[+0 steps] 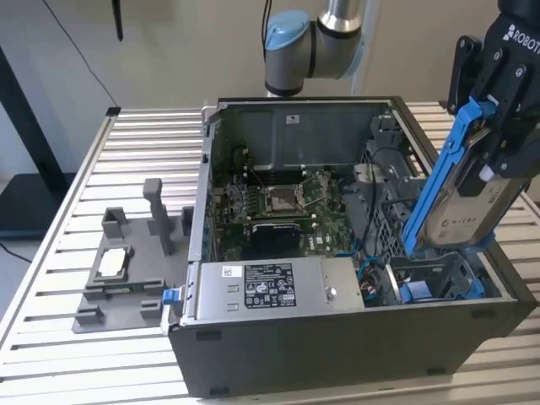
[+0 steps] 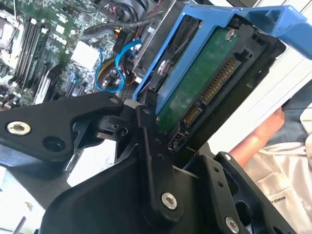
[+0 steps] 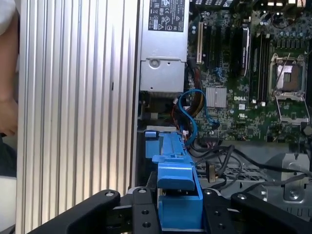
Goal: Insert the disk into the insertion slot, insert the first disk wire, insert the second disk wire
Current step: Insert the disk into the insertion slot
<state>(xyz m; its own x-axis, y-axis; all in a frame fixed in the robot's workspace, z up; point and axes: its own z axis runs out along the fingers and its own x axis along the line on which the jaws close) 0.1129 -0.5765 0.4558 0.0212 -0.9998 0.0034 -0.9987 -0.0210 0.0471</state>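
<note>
My gripper [image 1: 488,135] is shut on the disk [image 1: 472,198], a grey-silver drive with a pale label in a bright blue carrier frame [image 1: 432,181]. In the exterior view the disk hangs steeply tilted over the case's right end, its lower edge just above the insertion slot [image 1: 439,278], an open bay with blue clips. The second wrist view shows the disk's green circuit board [image 2: 204,85] and its connector. In the first wrist view the blue carrier [image 3: 176,195] sits between my black fingers [image 3: 141,209]. Blue disk wires [image 3: 187,109] curl loose inside the case beside the bay.
The open computer case [image 1: 337,337] lies on a slatted metal table [image 1: 135,143]. Inside are the motherboard [image 1: 278,202] and power supply [image 1: 270,287]. A grey fixture with a small silver chip [image 1: 112,263] sits at the exterior view's left. A person's arm [image 2: 258,141] is near the table edge.
</note>
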